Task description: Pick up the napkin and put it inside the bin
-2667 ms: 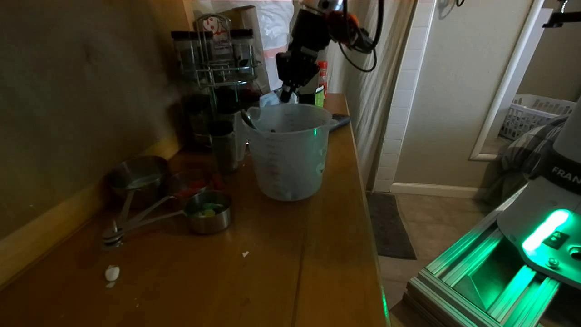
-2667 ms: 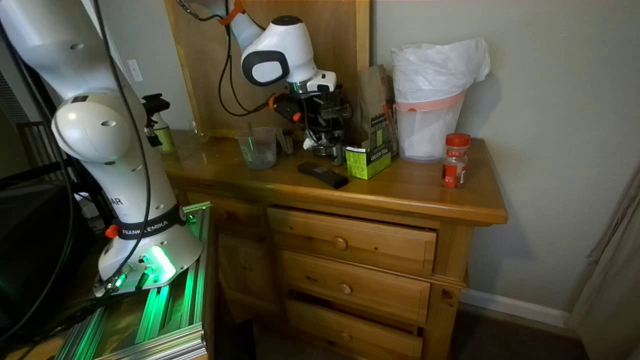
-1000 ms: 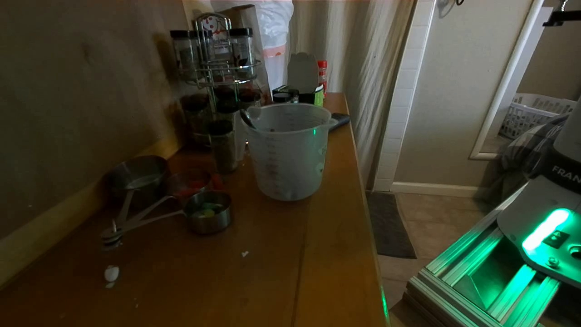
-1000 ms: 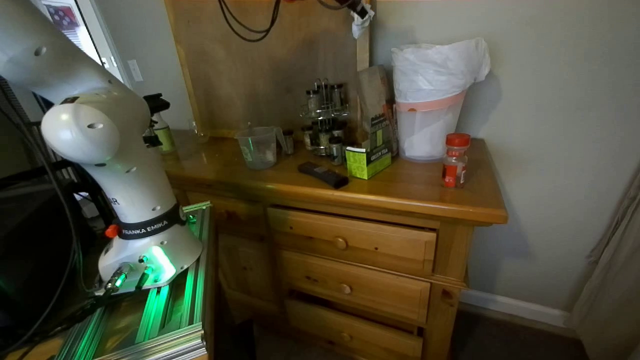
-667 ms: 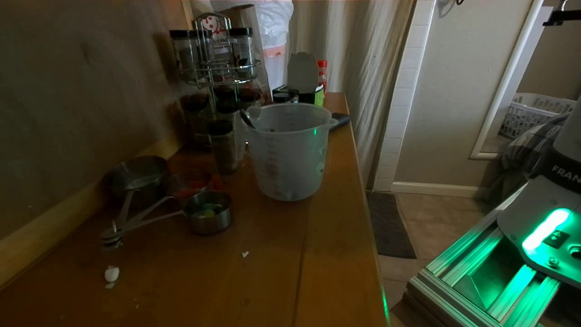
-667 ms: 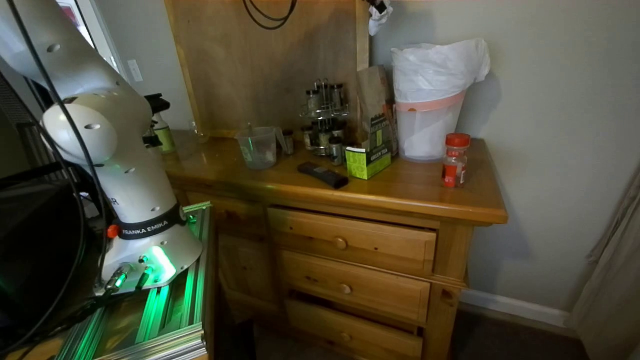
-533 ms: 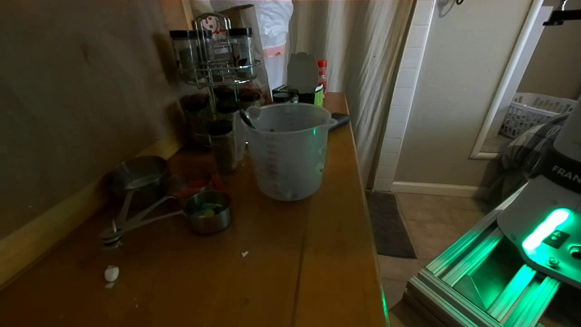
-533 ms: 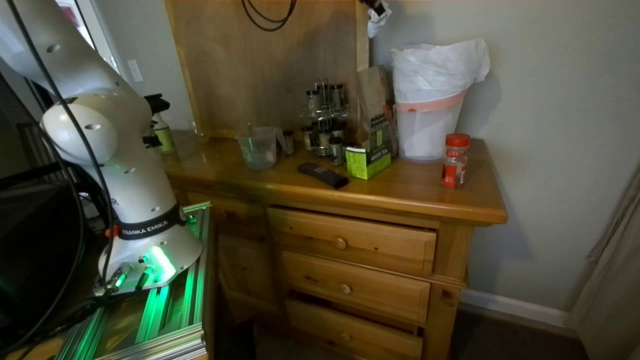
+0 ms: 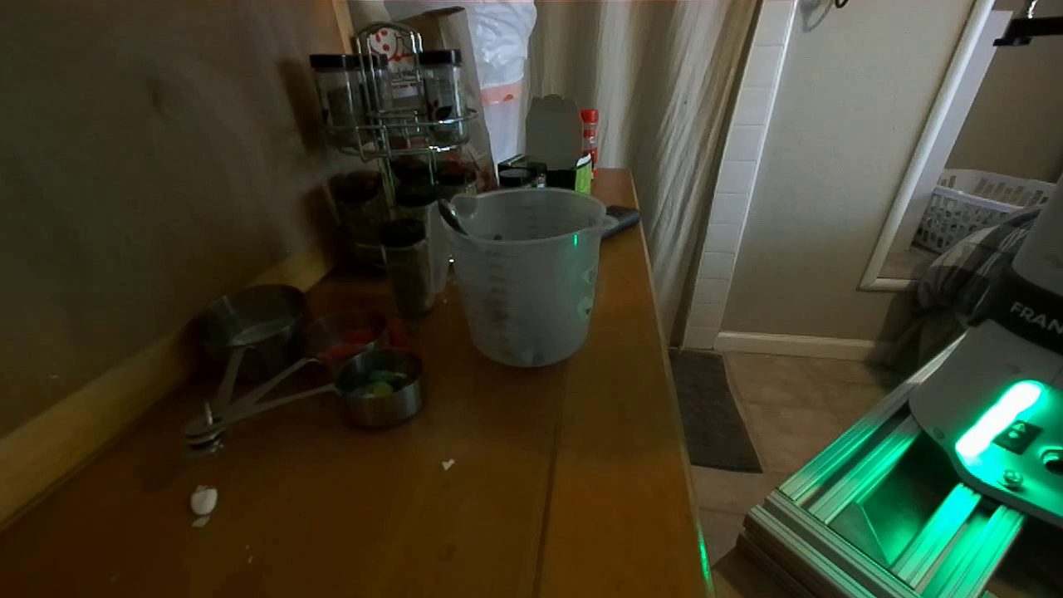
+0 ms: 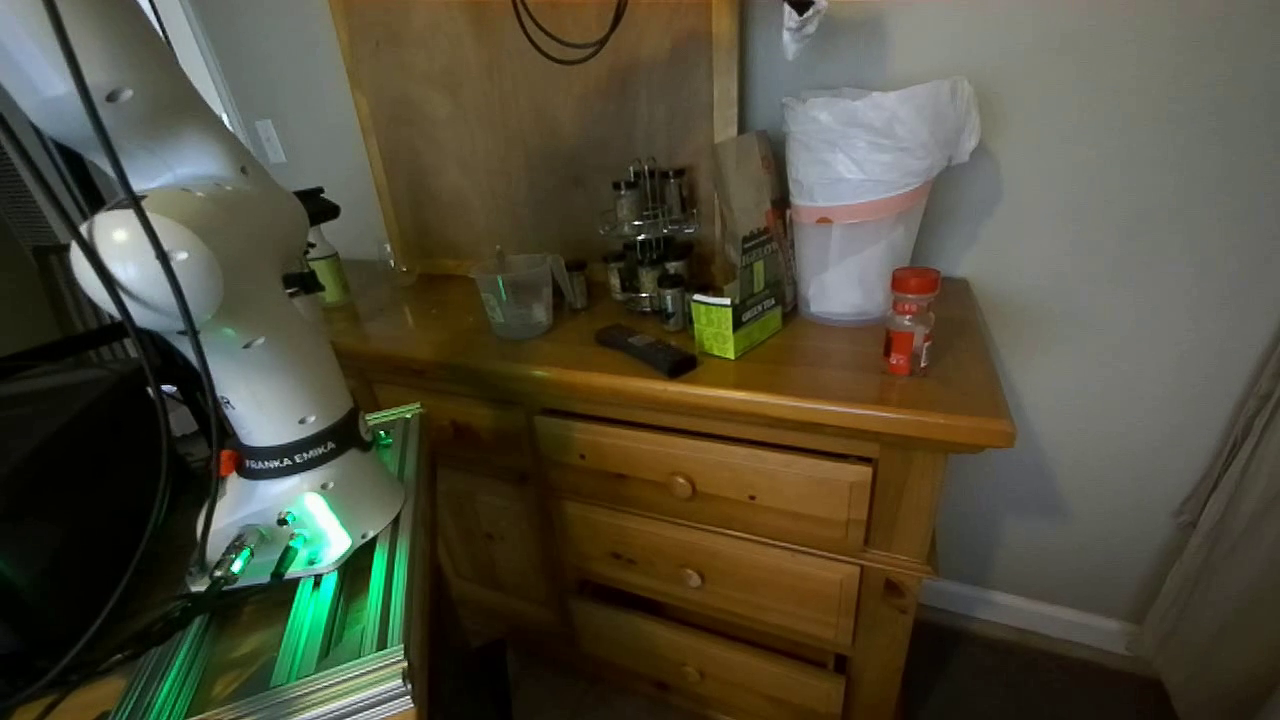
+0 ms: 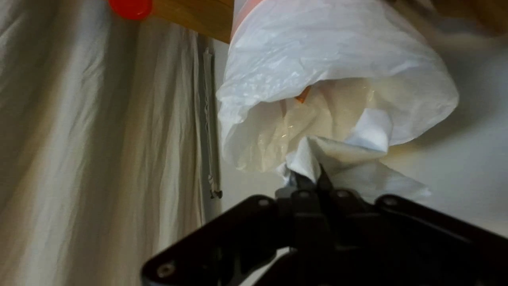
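The white crumpled napkin (image 11: 341, 153) is pinched at the tips of my black gripper (image 11: 310, 178) in the wrist view, its folds spreading out ahead and to the right. The gripper is shut on it. In an exterior view the napkin (image 10: 803, 30) hangs from a dark fingertip (image 10: 800, 6) at the top edge, above and left of the bin's mouth; the rest of the gripper is out of frame. The bin (image 10: 860, 255) is translucent with a pink band and a white bag over its rim. In the wrist view the bin's open bag (image 11: 317, 51) lies just beyond the napkin.
By the bin stand a brown paper bag (image 10: 748, 185), a green tea box (image 10: 738, 322) and a red-lidded bottle (image 10: 908, 325). A spice rack (image 10: 648, 235), a measuring jug (image 9: 527, 286), a black remote-like object (image 10: 646, 350) and metal measuring cups (image 9: 380, 389) are on the dresser top.
The gripper was low by the spice rack; it has risen out of most of the view and moved right toward the bin, carrying the napkin. In the last half second it moved slightly right and up.
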Action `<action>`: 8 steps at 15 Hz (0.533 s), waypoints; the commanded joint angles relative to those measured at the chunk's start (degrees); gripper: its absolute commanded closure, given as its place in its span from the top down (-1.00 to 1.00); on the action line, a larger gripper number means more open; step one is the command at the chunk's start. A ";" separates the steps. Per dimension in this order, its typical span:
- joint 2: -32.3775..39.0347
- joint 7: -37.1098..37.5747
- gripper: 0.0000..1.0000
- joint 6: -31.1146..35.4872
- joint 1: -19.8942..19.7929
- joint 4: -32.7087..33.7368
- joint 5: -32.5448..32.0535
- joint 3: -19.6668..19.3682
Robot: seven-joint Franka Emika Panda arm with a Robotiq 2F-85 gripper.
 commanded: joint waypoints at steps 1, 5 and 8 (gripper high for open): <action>9.37 13.53 -0.98 -7.37 -1.10 13.08 -12.89 2.33; 17.60 14.66 -0.98 -18.01 5.61 25.17 -13.51 0.16; 22.45 14.94 -0.98 -23.05 9.72 32.11 -14.07 -1.92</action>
